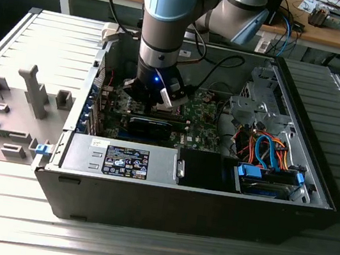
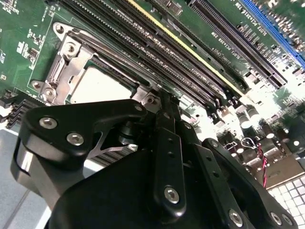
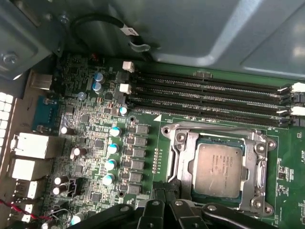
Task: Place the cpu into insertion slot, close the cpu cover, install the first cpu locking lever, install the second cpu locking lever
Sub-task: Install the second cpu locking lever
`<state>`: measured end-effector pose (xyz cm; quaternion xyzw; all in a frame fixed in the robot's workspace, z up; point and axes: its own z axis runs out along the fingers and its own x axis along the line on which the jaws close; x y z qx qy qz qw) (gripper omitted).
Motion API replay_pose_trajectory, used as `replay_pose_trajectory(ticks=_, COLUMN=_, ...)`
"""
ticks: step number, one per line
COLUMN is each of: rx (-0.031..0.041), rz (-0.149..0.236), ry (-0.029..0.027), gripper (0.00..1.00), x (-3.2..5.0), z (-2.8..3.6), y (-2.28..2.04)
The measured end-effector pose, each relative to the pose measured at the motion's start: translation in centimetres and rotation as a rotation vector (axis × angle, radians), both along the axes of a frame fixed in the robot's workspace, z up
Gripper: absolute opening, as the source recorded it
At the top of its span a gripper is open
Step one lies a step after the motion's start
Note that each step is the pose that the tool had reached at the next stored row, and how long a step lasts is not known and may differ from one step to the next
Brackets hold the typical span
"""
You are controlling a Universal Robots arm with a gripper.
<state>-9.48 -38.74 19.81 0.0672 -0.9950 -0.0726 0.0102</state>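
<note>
The cpu [image 3: 218, 169] lies flat in the insertion slot [image 3: 167, 130] on the green board, its silvery face up. The cpu cover [image 3: 183, 155] is down around it as a metal frame; in the second wrist view the cover [image 2: 71, 62] and cpu [image 2: 97, 86] show just past my fingertips. My gripper [image 3: 165, 204] is shut with nothing between its fingers, and its tips sit at the socket's edge [image 2: 153, 98]. In the exterior view the gripper [image 1: 155, 98] hangs low inside the open computer case. How the locking levers stand I cannot tell.
Long black memory slots [image 3: 209, 98] run beside the socket. Upright capacitors [image 3: 113, 149] and rear ports [image 3: 28, 145] stand on its other side. The case wall [image 3: 190, 28] rises close behind. A power supply [image 1: 123, 159], a drive cage [image 1: 261, 103] and coloured cables [image 1: 269, 153] fill the case.
</note>
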Motion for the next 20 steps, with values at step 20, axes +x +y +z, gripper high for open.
replay_pose_trajectory(ticks=20, rx=-0.0908, rz=-0.011, ry=0.0251, gripper=0.11, x=4.08, z=2.43, y=0.35)
